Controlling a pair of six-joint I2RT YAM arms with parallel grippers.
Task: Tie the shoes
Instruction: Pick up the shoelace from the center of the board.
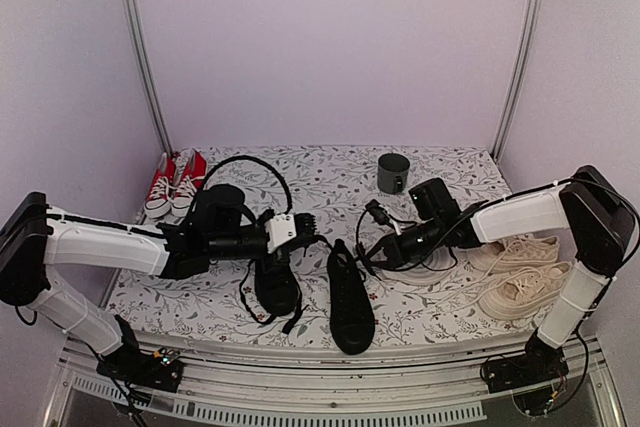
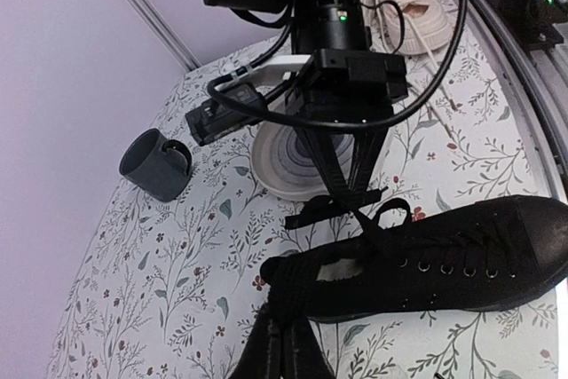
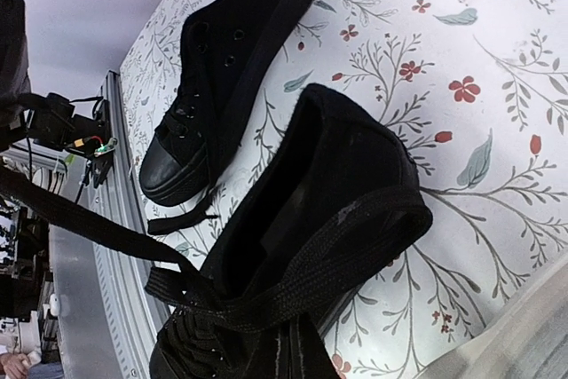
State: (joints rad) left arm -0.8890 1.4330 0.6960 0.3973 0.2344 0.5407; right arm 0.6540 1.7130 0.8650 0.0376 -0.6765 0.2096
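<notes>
- The shoes (image 1: 350, 297) lie side by side at the worktop's (image 1: 330, 172) near edge.
- Bare floral surface lies behind the shoes.
- Grey cup (image 1: 393, 173) stands far behind the shoes; contents not visible.
- Left end effector (image 1: 303, 230): pressed together, pinching a lace (image 2: 275, 343).
- Right end effector (image 1: 375, 255): closed, pinching a lace.

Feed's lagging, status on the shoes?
Both end effectors shut on laces: left, right. Black shoes side by side, untied. Nothing blocking.
</notes>
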